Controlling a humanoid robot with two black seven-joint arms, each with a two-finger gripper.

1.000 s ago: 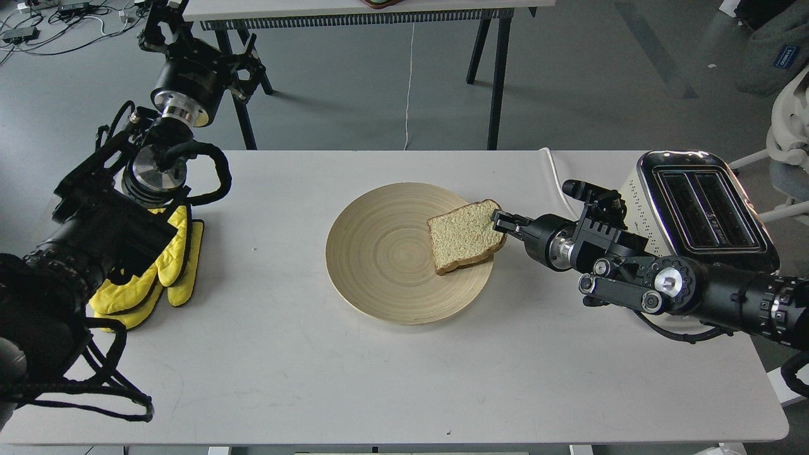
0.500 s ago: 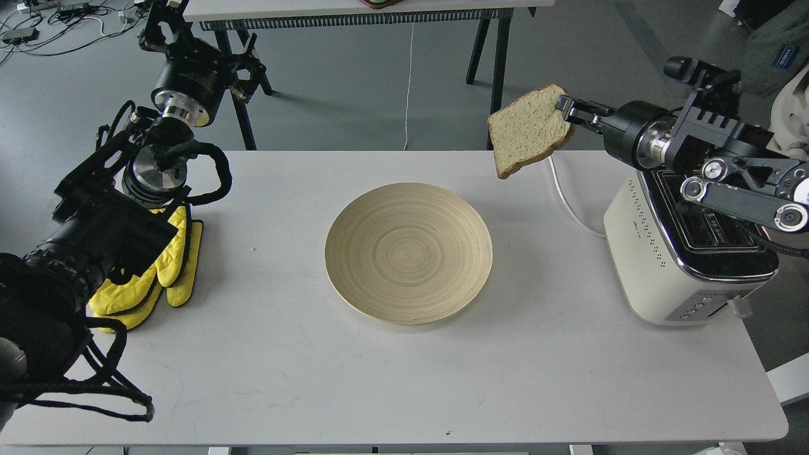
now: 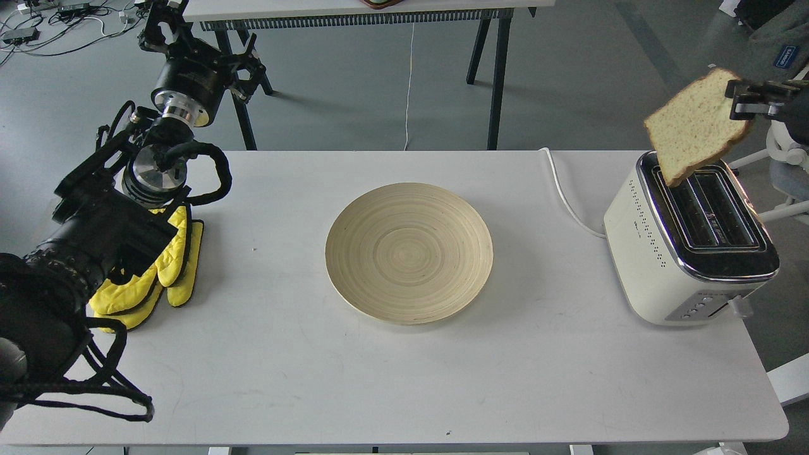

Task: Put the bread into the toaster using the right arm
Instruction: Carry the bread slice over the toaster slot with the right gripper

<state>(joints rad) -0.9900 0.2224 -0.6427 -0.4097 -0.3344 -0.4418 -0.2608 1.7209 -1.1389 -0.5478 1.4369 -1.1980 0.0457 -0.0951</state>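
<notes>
The bread (image 3: pixel 695 126) is a pale slice with a brown crust, held in the air at the far right. It hangs tilted above the back end of the toaster (image 3: pixel 670 253), its lower corner just over the slots. My right gripper (image 3: pixel 738 101) is shut on the slice's upper right edge; most of that arm is out of view. The cream-white toaster with a chrome top stands on the table's right end, both slots empty. My left arm rests at the left above the yellow gloves (image 3: pixel 161 272); its gripper (image 3: pixel 165 19) is seen small at the top left.
An empty round wooden plate (image 3: pixel 409 251) sits in the middle of the white table (image 3: pixel 404 379). The toaster's white cord (image 3: pixel 564 196) runs back over the table's far edge. A second table's black legs (image 3: pixel 499 76) stand behind.
My right gripper has lifted the bread off the plate and carried it up and to the right, from above the table's far edge to over the toaster. The left arm has not moved.
</notes>
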